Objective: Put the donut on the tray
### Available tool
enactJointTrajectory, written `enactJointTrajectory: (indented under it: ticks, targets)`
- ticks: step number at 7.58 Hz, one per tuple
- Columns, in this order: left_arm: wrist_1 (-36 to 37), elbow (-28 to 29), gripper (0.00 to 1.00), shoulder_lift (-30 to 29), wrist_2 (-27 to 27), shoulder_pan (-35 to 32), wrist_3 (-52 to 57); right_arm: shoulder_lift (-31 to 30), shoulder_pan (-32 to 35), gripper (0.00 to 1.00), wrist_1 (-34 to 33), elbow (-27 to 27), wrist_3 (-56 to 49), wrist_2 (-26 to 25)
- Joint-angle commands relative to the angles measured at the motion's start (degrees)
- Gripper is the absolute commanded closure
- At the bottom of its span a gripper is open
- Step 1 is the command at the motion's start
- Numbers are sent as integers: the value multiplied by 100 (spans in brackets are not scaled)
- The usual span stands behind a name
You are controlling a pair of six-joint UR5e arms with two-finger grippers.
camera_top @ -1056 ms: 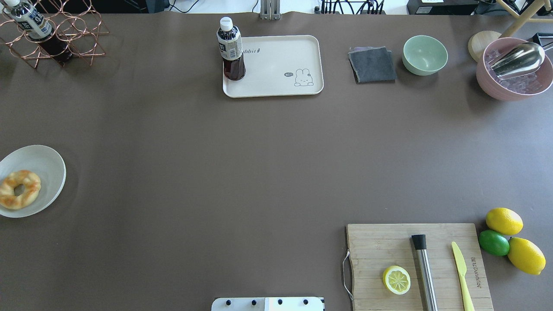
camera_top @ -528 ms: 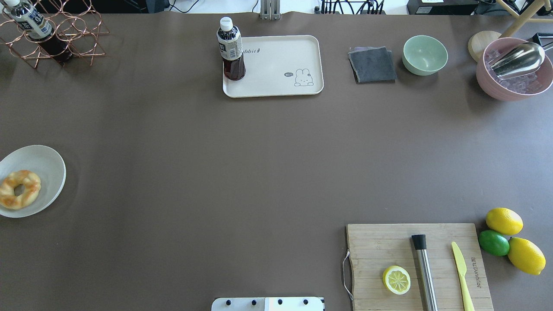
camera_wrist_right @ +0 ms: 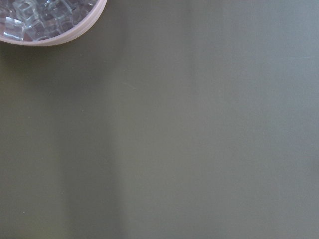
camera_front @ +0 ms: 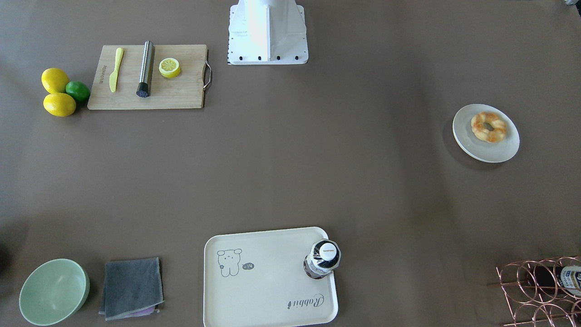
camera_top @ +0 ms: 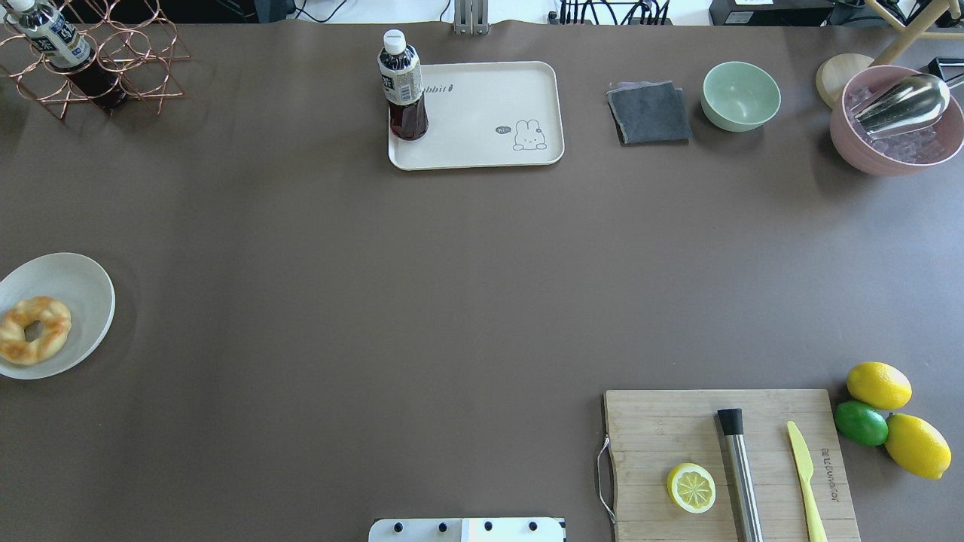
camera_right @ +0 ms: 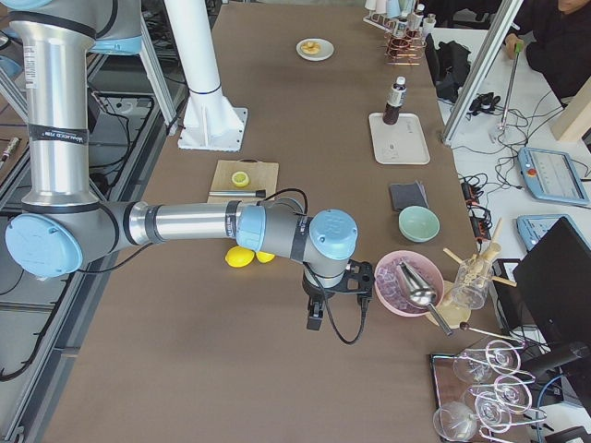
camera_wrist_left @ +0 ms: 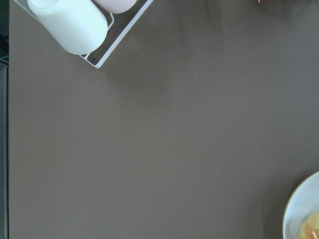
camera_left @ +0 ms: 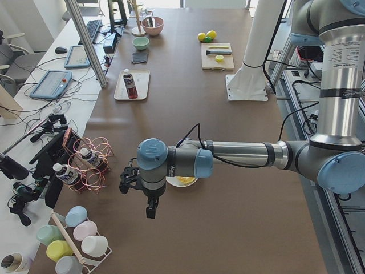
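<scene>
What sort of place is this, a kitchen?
Probably a robotics lab staged as a kitchen: a robot arm reaches over the table, control tablets lie on a side desk, and a cutting board holds a lemon half.

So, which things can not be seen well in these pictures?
- Left hand: only in the left side view, too small to tell open or shut.
- Right hand: the same, in the right side view.
- Golden braided ring donut: behind the left arm in the left side view; cut off at the left wrist view's corner.
- Cream rectangular tray: dark bottle covers part of its script overhead.
</scene>
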Motion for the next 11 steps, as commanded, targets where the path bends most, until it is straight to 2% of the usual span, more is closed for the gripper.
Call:
enactJointTrajectory:
  ticks: [1,3,11]
  targets:
    - [-542,36,2,167,6,0,-36,-38,0,0,0,44,9,10]
    - [-518,132,2,142,260,35,-63,-38,0,0,0,36,9,10]
    - [-552,124,2,230,262,44,7,-47,0,0,0,45,0,10]
